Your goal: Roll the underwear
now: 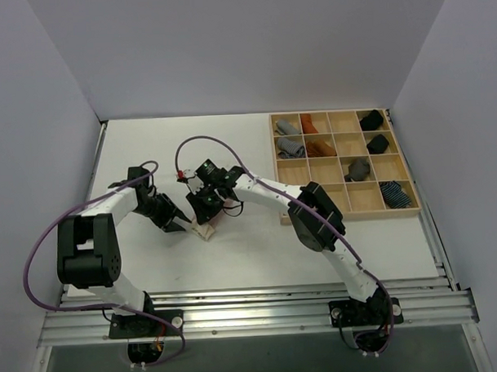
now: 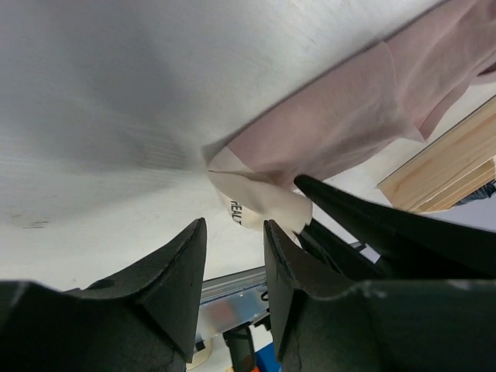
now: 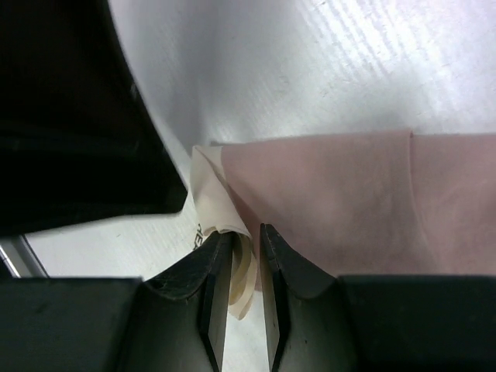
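The pink underwear lies flat on the surface, where the two arms meet. Its beige end is curled up into the start of a roll, so the step in hand looks like the first turn, with nearly all the rolling left to do. The right fingers stand narrowly parted with that beige curl between them; whether they pinch it or only straddle it I cannot tell from this close view. The left fingers hang released just beside the same end, with nothing between them. The next move calls for a firm hold on the curl, then turning it over along the pink cloth, with the left fingers keeping the roll tight and straight.
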### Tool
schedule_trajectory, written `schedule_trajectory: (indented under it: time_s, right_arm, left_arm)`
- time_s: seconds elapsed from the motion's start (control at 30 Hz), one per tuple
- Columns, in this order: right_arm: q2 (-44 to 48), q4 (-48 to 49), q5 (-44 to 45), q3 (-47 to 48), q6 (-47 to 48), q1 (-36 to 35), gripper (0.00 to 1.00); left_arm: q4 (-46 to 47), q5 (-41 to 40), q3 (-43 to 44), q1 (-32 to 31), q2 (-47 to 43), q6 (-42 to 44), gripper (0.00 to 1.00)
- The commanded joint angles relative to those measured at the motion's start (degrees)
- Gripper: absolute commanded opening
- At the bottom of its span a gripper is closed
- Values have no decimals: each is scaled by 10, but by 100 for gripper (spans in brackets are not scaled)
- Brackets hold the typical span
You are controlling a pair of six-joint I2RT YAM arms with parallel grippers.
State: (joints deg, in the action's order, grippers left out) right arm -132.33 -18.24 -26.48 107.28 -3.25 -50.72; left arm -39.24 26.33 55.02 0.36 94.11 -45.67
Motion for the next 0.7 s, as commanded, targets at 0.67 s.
schedule_trajectory:
  time_s: [0.67]
  right_arm:
    - [-21, 21, -16, -6, -37, 11, 18]
  left_arm:
    - [36, -36, 39, -80, 20, -15, 29]
